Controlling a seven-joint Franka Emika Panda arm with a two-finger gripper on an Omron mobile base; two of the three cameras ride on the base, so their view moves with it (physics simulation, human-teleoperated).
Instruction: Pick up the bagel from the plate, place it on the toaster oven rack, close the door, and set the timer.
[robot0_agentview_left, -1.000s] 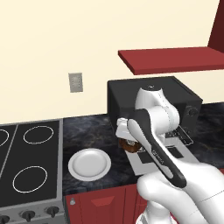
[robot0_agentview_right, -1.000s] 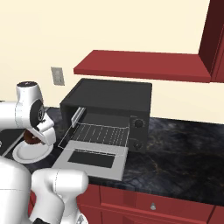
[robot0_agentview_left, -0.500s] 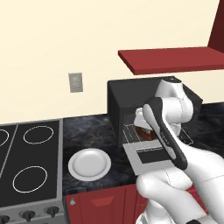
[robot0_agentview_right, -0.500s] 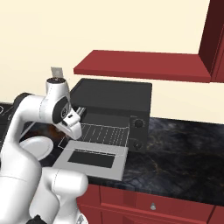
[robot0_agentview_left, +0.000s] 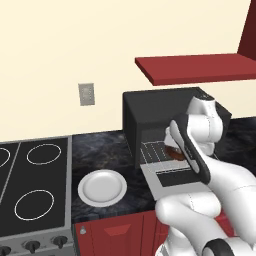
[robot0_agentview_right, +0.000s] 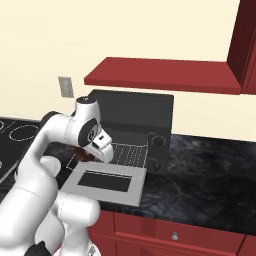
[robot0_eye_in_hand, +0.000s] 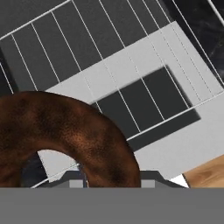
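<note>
Now: hand (robot0_agentview_right: 85, 154) grasping the bagel (robot0_eye_in_hand: 65, 135) above the open door (robot0_agentview_right: 106, 183).
Advice: lower onto the toaster oven rack (robot0_agentview_left: 155, 151) before releasing.

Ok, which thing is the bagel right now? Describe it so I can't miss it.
Find the black toaster oven on the dark counter under the red shelf; its door lies folded down in front. Just over the pulled-out wire rack, the gripper carries the bagel: a small dark-brown ring with a pale hole, the only brown thing there.
</note>
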